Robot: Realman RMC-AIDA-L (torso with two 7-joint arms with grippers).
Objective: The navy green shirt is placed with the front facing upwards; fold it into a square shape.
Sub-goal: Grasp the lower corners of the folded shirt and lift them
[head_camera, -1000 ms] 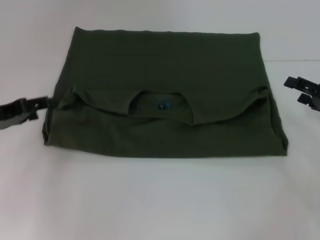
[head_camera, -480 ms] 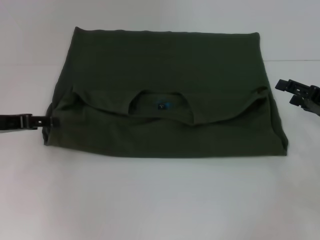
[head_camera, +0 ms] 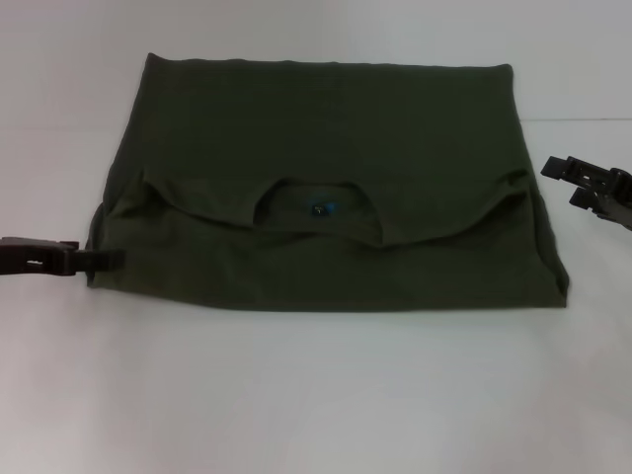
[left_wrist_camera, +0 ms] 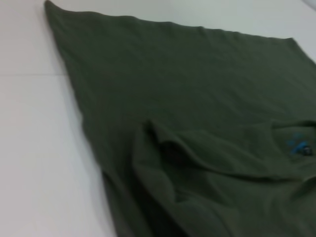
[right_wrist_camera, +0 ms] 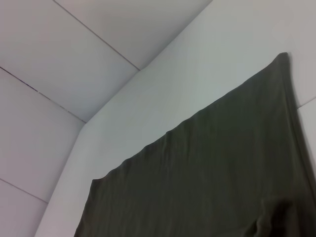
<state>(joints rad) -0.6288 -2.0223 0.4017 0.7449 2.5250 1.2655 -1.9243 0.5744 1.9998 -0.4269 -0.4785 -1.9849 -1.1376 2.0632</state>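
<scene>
Left hand hovers open at the navy green shirt edge; right hand spread, apart.

- A plain white table is seen under everything; a faint seam line is visible across it w/ the same seam shown in the left wrist view.
- One thing is laid directly on it: the navy green shirt, spread flat, folded once into a wide rectangle.
- The collar w/ blue print inside is turned up, approx. mid-shirt.
- Bare white surface is left all round the shirt, widest on the near side.
</scene>
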